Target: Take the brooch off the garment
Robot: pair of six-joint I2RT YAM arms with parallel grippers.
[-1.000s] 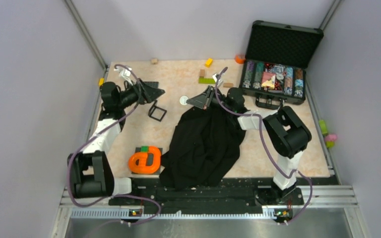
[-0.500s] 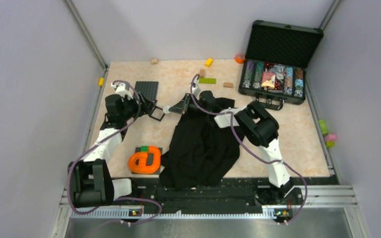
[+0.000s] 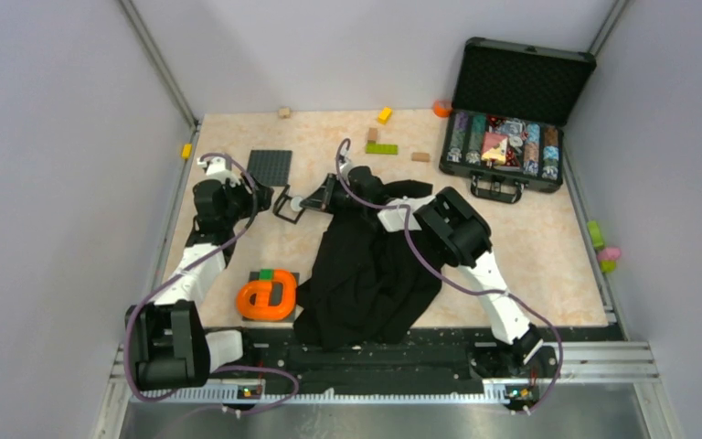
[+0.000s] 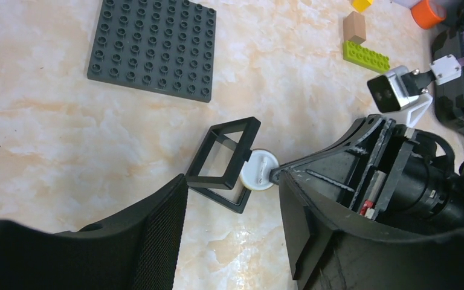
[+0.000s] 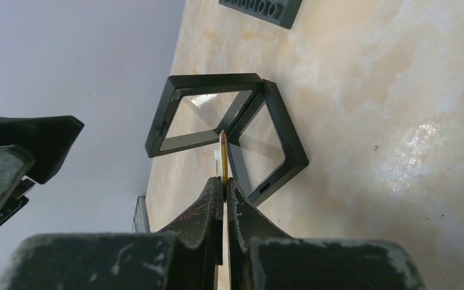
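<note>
right fingers (image 5: pixel 208 205) swung leftward, pinching brooch (image 4: pixel 260 170) edge, seemingly off garment (image 3: pixel 375 265)

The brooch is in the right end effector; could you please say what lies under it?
Under the brooch lie the frame's edge and the table; the spot directly beneath is hidden by the disc itself.

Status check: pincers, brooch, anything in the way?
Left pincer open. Right pincer shut on brooch, edge-on, off the garment. Black frame right beside brooch.
</note>
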